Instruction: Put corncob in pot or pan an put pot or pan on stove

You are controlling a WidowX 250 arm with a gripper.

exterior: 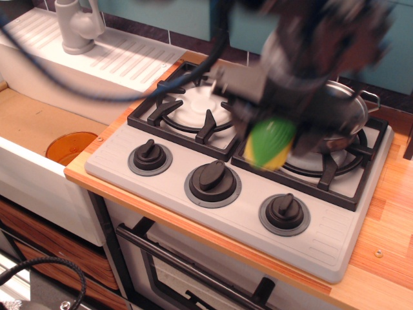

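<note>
Corncob [270, 143], a small green ribbed plastic toy with yellow along its lower end, hangs in the air under the blurred black gripper [274, 132], above the seam between the two black cast grates of the grey toy stove [213, 213]. The gripper's fingers are smeared by motion and mostly lost behind the cob, so their gap cannot be read; the cob appears clamped between them. The arm above is cut off by the top edge and too blurred for detail. Behind the gripper, on the right-hand grate near the stove's far right corner, sits the shallow round shiny steel pot [348, 116]; the arm hides most of its bowl, so its contents cannot be made out, and only the right rim and one loop handle show clearly. Three black round knobs [213, 175] line the stove's front edge. Left of the stove, an orange round disc [70, 146] lies in the recessed sink, partly cut by its wall. A grey tap [76, 26] stands at the far left corner.
</note>
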